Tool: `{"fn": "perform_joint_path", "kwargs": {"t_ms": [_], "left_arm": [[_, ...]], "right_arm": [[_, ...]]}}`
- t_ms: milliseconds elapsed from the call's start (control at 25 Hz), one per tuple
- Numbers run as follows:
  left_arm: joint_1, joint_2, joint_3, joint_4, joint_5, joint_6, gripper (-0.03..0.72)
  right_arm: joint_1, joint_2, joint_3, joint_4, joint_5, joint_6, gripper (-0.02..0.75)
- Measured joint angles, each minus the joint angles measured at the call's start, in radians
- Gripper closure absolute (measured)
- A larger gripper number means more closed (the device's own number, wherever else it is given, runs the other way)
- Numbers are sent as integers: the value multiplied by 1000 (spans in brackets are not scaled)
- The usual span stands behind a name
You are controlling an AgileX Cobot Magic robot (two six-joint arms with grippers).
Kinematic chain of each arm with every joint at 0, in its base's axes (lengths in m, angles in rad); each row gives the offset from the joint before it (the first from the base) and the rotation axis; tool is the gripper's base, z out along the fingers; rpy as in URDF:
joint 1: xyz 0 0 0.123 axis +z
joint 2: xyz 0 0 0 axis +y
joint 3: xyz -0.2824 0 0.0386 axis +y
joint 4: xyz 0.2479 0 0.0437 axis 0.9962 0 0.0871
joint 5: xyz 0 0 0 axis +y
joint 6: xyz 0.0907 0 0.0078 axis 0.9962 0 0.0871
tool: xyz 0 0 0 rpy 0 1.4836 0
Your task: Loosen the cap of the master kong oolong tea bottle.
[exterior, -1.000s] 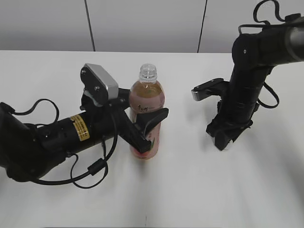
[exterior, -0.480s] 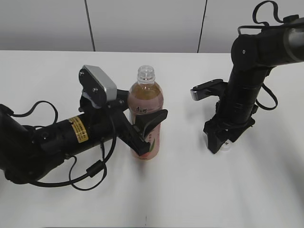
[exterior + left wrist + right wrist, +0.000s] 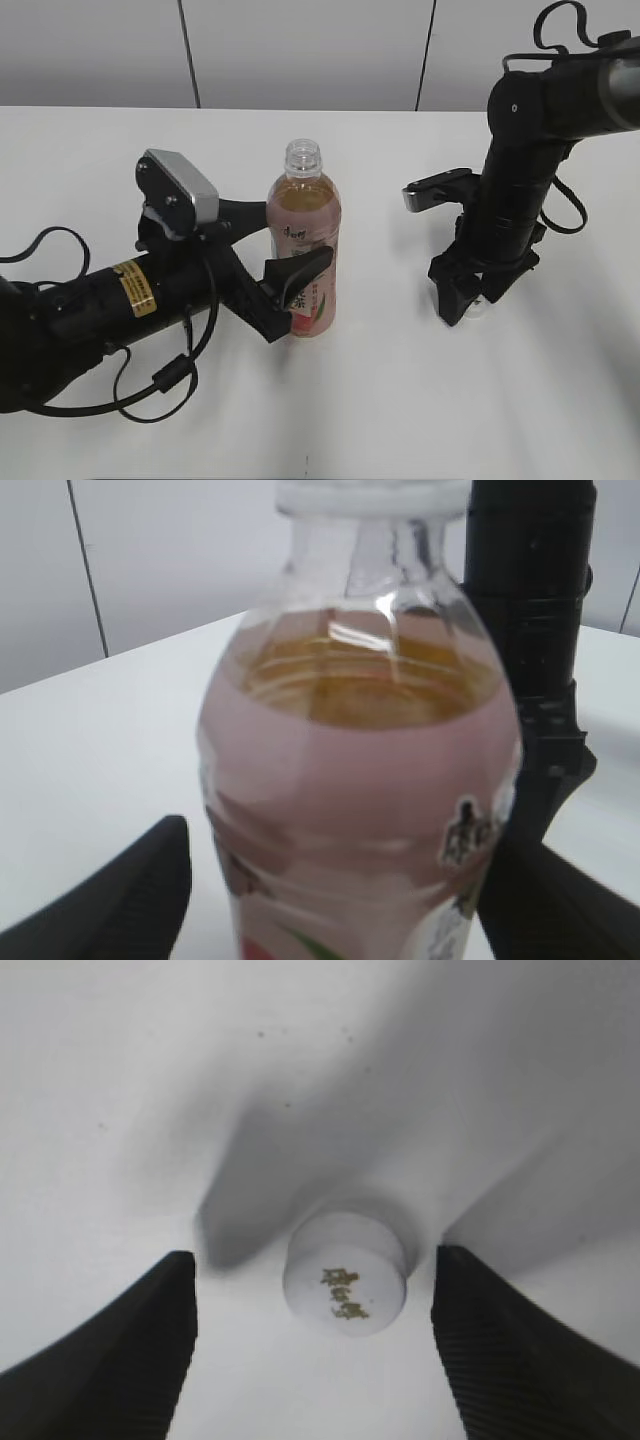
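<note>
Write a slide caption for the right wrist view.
Open right gripper straddles the white cap lying on the table.

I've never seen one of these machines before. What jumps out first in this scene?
The bottle of amber tea stands upright mid-table with its neck uncapped, and the left gripper sits open around its pink label, fingers apart from the sides. On the right, the small white cap lies on the table between the open fingers of the right gripper, which points straight down over it.
</note>
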Motion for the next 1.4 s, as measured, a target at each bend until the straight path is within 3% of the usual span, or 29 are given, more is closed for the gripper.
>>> {"fn": "perform_joint_path", "kwargs": {"t_ms": [400, 600, 1080, 1400], "left_arm": [[11, -169, 155, -45, 0, -2, 162], [13, -352, 193, -53, 99, -99, 164], [13, -940, 176, -62, 838, -237, 179], [13, -1078, -31, -96, 1431, -224, 184]], "right_arm": [[0, -227, 1, 19, 36, 90, 181], [0, -347, 2, 19, 69, 145, 196], [0, -578, 197, 31, 135, 253, 204], [0, -675, 221, 52, 140, 256, 205]]}}
